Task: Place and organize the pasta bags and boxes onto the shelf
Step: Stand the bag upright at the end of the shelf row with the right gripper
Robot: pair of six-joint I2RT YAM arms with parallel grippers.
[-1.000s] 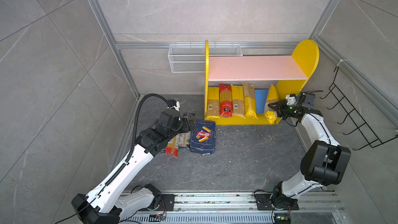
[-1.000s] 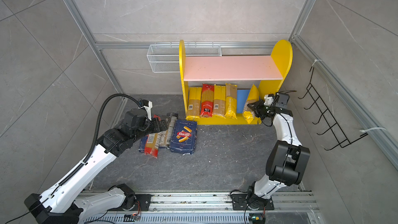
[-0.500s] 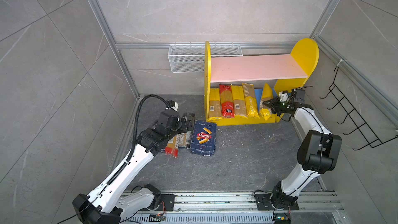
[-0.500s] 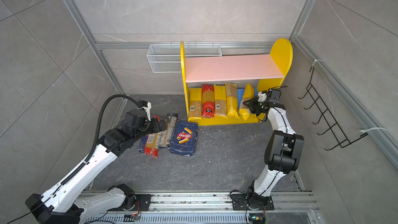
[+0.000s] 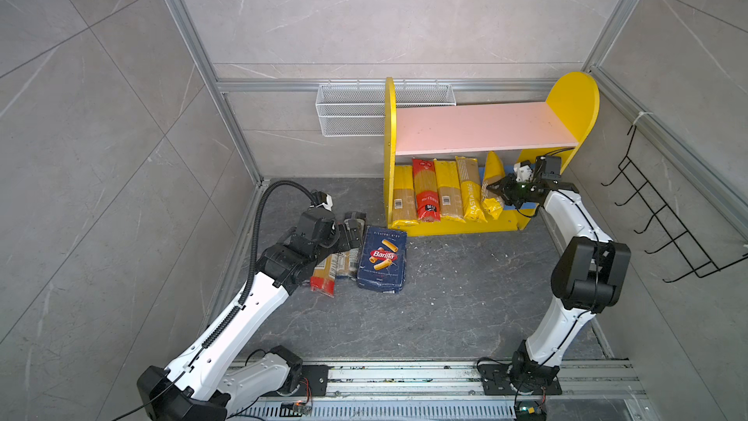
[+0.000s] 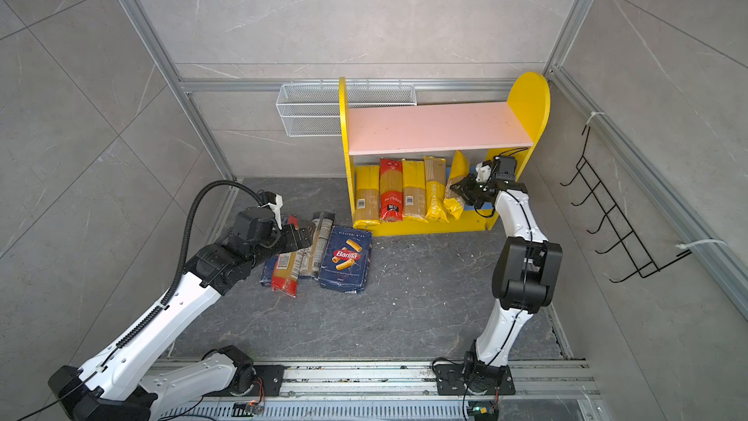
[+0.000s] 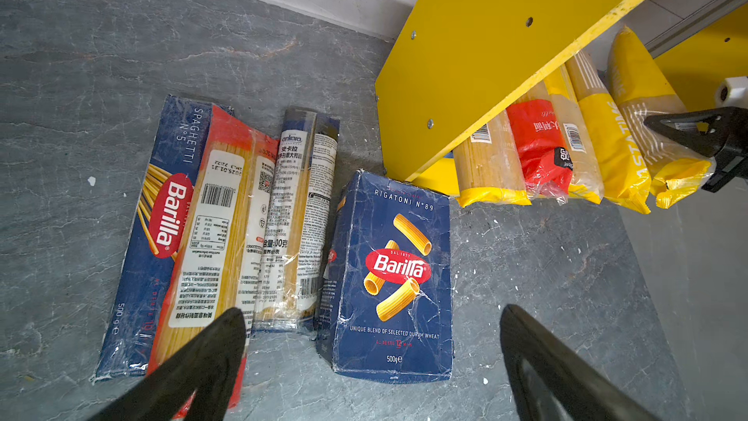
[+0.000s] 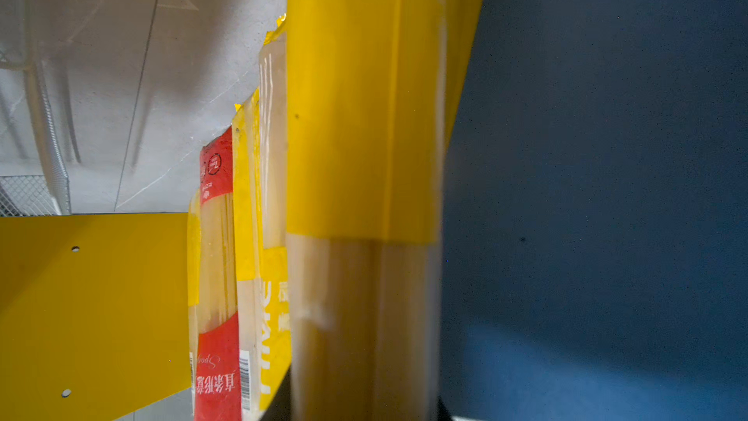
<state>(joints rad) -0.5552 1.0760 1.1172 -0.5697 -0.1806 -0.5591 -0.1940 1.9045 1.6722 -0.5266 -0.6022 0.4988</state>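
The shelf (image 5: 481, 131) stands at the back. On its blue lower board (image 8: 607, 196) lies a row of bags (image 5: 437, 192), yellow and red. My right gripper (image 5: 500, 192) is shut on a yellow bag (image 5: 491, 172) that stands on edge just right of the row; it is also seen in the right wrist view (image 8: 364, 135). On the floor lie the rigatoni box (image 7: 396, 269), the spaghetti box (image 7: 162, 212), a red-and-clear bag (image 7: 218, 236) and a dark bag (image 7: 299, 212). My left gripper (image 7: 372, 315) hovers open above them, holding nothing.
A white wire basket (image 5: 352, 115) hangs on the back wall behind the shelf's left panel. A black hook rack (image 5: 664, 216) sticks out from the right wall. Walls close in on three sides, and the arms' rail (image 5: 404, 374) runs along the front.
My right gripper has carried the yellow bag leftward and deeper into the lower tier, up against the row. The left arm has not moved.
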